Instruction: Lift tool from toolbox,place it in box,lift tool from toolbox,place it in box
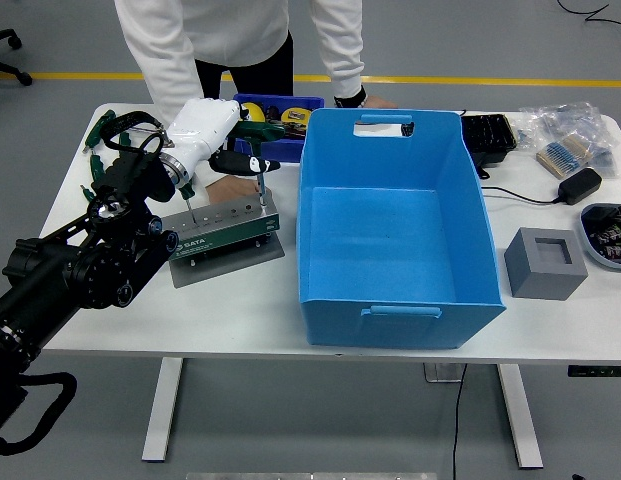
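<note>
Left hand (pixel 212 140) closed around a screwdriver (pixel 248 167) above the toolbox (pixel 222 229)
Its fingers are mostly hidden behind the white shell; the blue box (pixel 390 230) sits alongside on the bench (pixel 260 300).

We count one large blue box (pixel 395 230) at the centre of one white table (pixel 240 300). At nine o'clock stands one grey tool block (pixel 218 229) holding two upright tools. At eleven o'clock sits one small blue bin (pixel 280 104). At three o'clock is one grey foam cube (pixel 546 263). At one o'clock lie one black tray (pixel 487 140) and one black adapter (pixel 578 185). One person (pixel 240 40) stands at twelve.
</note>
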